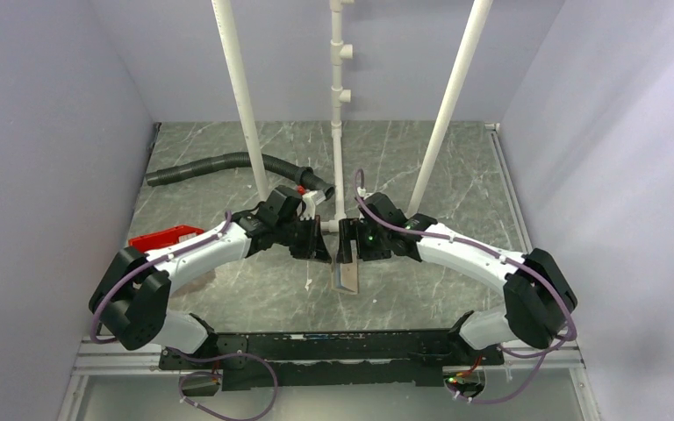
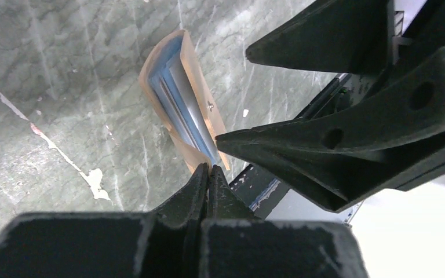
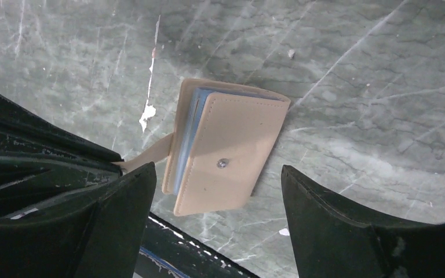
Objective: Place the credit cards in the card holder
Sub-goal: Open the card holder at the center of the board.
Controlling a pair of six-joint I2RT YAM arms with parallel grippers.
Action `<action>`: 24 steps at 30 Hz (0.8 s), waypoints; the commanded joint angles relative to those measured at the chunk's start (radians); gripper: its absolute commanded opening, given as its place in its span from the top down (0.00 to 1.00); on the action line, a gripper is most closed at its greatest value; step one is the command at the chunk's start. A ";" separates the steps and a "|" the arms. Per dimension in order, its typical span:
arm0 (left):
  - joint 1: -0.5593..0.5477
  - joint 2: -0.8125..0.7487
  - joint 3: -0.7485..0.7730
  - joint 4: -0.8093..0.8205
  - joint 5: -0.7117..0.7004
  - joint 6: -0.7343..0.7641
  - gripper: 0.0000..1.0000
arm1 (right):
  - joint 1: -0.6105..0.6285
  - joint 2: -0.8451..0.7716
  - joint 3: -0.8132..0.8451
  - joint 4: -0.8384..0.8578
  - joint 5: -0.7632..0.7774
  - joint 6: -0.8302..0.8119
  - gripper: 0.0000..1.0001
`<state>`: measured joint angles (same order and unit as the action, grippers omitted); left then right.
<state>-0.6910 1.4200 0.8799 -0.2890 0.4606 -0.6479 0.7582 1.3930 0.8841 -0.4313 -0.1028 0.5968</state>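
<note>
Arms bend in from both sides, elbows out, wrists meeting nose to nose over the middle of the table. The left gripper has its fingers pressed together on the strap tab of the card holder. The holder hangs tilted from that pinch over the table, tan cover outward, a metal snap stud showing. The right gripper has its fingers spread wide either side of the holder, not closed on it. Between pale blue sleeves inside lie flat grey edges, perhaps the credit cards; I cannot be sure.
</note>
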 commanded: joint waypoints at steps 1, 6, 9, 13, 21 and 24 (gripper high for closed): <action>-0.002 -0.019 0.027 0.065 0.064 -0.011 1.00 | 0.014 0.022 0.025 0.024 -0.008 0.018 0.19; -0.002 -0.016 0.029 0.036 0.045 0.000 1.00 | 0.037 0.062 0.038 -0.027 0.056 0.030 0.20; -0.002 -0.016 0.025 0.010 0.016 0.001 1.00 | 0.038 0.059 0.035 -0.063 0.096 0.031 0.27; 0.002 0.006 0.044 -0.077 -0.051 0.023 1.00 | 0.037 0.027 0.010 -0.067 0.113 0.034 0.43; 0.015 -0.028 0.042 -0.130 -0.078 0.037 1.00 | 0.030 0.011 -0.011 -0.168 0.272 0.070 0.58; 0.021 -0.046 0.060 -0.131 -0.054 0.042 1.00 | 0.030 -0.001 -0.006 -0.192 0.306 0.058 0.48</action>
<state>-0.6792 1.4223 0.8837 -0.4057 0.3977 -0.6312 0.7925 1.4425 0.8738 -0.5549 0.0917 0.6498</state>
